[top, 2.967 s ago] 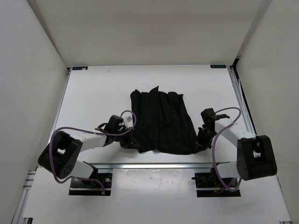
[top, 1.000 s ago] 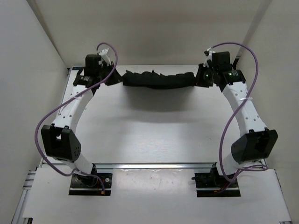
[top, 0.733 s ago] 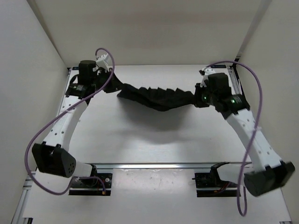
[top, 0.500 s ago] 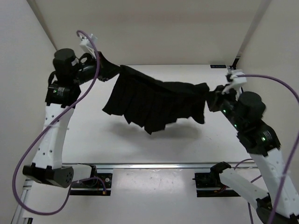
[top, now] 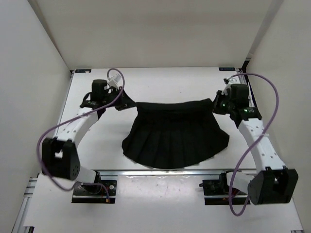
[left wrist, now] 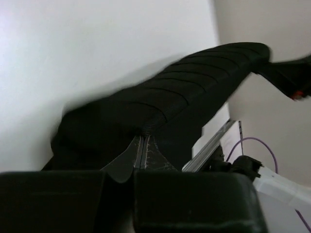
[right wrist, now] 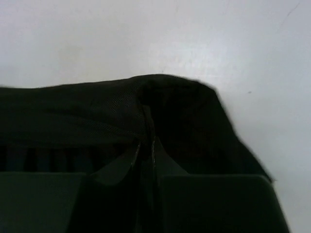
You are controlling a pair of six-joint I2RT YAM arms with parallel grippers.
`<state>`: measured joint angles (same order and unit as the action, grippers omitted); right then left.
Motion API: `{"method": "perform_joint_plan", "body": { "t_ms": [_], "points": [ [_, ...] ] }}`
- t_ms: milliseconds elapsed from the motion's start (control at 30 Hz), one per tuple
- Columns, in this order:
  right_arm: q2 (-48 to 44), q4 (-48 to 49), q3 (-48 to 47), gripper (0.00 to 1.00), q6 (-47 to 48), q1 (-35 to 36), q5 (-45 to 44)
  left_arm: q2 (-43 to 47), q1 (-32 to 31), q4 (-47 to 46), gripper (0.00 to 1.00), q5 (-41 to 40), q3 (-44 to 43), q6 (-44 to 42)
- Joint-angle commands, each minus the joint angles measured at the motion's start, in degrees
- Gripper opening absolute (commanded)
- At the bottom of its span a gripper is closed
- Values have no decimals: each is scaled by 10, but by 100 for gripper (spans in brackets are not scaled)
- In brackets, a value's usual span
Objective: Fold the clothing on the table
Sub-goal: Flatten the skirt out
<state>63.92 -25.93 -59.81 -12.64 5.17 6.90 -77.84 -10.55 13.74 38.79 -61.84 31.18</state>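
The black clothing [top: 175, 138] hangs over the white table [top: 170, 82], its straight top edge stretched between both grippers and its pleated hem fanned out toward the near rail. My left gripper [top: 130, 103] is shut on the top left corner. The left wrist view shows the fingertips [left wrist: 142, 145] pinched together on a fold of the cloth [left wrist: 194, 92]. My right gripper [top: 216, 105] is shut on the top right corner. In the right wrist view its fingers [right wrist: 146, 145] clamp the fabric's edge [right wrist: 97, 107].
The metal front rail [top: 112, 172] runs just below the hem, with both arm bases in front of it. White walls close in the table on the left, right and far sides. Purple cables loop off both arms.
The arms held the garment bunched at the far edge, swung it up into the air, then brought it down. It now hangs fanned toward the near rail, both grips kept.
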Motion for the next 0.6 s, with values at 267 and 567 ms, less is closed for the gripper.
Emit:
{"method": "perform_joint_plan", "body": {
  "t_ms": [267,567],
  "points": [
    [70,77,-105,0,10,15,-145,-149,7,19,0,-101,-261,-1],
    [-24,309,-16,0,119,113,-256,-202,20,41,0,-76,-463,20]
  ]
}}
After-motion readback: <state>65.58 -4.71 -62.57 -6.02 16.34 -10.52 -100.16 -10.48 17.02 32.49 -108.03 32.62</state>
